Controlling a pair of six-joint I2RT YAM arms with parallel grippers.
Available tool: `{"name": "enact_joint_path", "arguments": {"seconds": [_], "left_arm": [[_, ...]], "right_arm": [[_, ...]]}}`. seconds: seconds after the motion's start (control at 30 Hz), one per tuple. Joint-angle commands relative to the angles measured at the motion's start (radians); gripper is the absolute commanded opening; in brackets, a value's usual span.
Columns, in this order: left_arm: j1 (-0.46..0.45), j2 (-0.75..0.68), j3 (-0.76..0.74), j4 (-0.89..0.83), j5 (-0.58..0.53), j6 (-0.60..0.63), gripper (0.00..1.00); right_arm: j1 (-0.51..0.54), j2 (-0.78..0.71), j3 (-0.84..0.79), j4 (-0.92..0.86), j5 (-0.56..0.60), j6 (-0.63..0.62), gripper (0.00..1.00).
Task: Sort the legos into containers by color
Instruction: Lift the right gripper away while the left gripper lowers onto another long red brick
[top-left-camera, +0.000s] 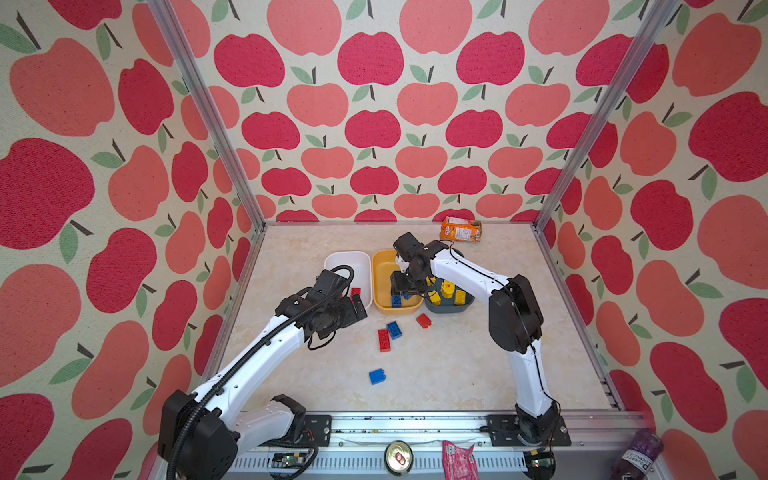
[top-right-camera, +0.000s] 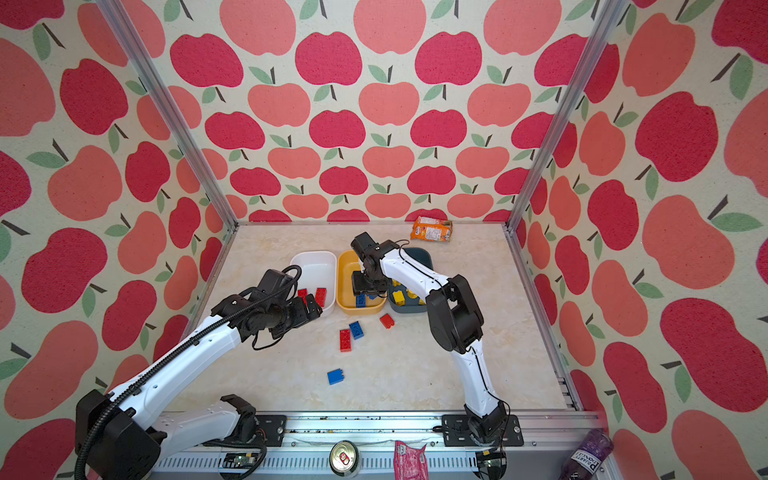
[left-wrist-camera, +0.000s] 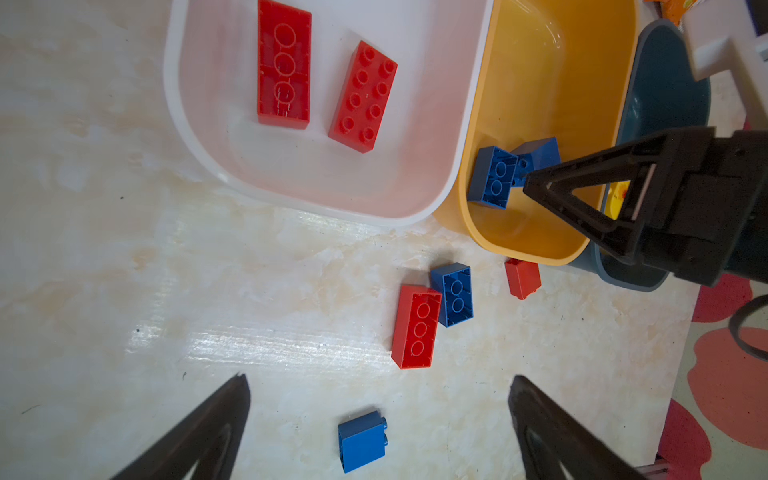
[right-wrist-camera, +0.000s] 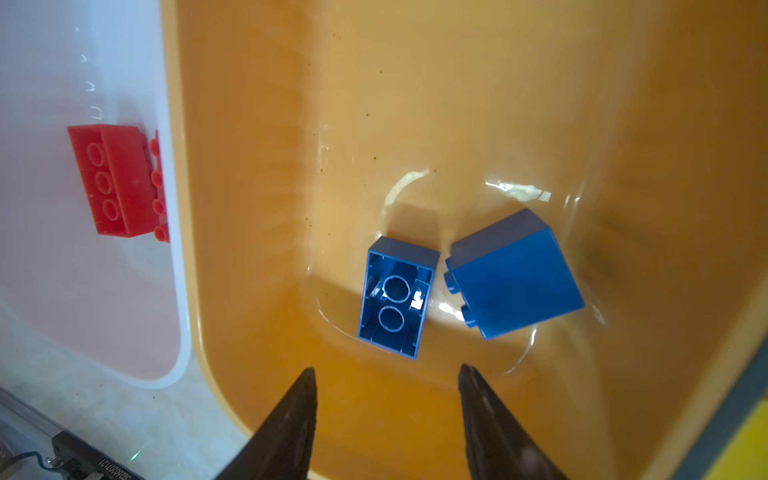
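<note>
Side by side stand a white tub (top-left-camera: 347, 259), a yellow tub (top-left-camera: 380, 274) and a dark blue-grey tub (top-left-camera: 451, 309). My right gripper (right-wrist-camera: 386, 369) hangs open inside the yellow tub (right-wrist-camera: 415, 104), just above two blue legos (right-wrist-camera: 395, 301) (right-wrist-camera: 515, 282) that lie loose on its floor. Two red legos (left-wrist-camera: 284, 62) (left-wrist-camera: 363, 97) rest in the white tub (left-wrist-camera: 199, 137), and yellow legos (top-left-camera: 446, 291) fill the dark tub. My left gripper (left-wrist-camera: 379, 380) is wide open and empty over the table, above a lone blue lego (left-wrist-camera: 361, 442). A long red lego (top-left-camera: 384, 340), a blue lego (top-left-camera: 394, 329) and a small red lego (top-left-camera: 424, 320) lie loose on the table.
An orange snack packet (top-left-camera: 461, 229) lies at the back wall behind the tubs. On the front rail sit a can (top-left-camera: 398, 457), a pink wrapper (top-left-camera: 457, 459) and a purple bottle (top-left-camera: 638, 457). Apple-patterned walls close in three sides.
</note>
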Motion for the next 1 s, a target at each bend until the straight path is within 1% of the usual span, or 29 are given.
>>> {"name": "enact_joint_path", "arguments": {"seconds": [0.0,0.3,0.43,0.53,0.63,0.8,0.97], "left_arm": [[-0.038,0.013,-0.006,-0.012,-0.033,-0.045,0.99],[-0.182,0.085,-0.007,-0.001,-0.081,-0.18,0.99],[-0.24,0.142,-0.004,0.014,-0.1,-0.218,1.0],[-0.27,0.21,0.02,0.025,-0.109,-0.221,0.99],[-0.29,0.301,0.07,0.006,-0.115,-0.211,0.96],[-0.326,0.47,0.195,-0.094,-0.154,-0.172,0.9],[-0.342,0.561,0.243,-0.1,-0.145,-0.17,0.8]], "right_arm": [[-0.01,-0.096,-0.043,-0.017,0.003,-0.008,0.61],[-0.046,-0.263,-0.213,-0.013,-0.02,-0.022,0.71],[-0.071,-0.334,-0.286,-0.008,-0.024,-0.021,0.72],[-0.1,-0.399,-0.357,0.004,-0.03,-0.017,0.71],[-0.135,-0.466,-0.43,0.01,-0.036,-0.016,0.71],[-0.207,-0.572,-0.533,0.008,-0.041,-0.026,0.71],[-0.272,-0.64,-0.59,0.002,-0.052,-0.042,0.72]]}}
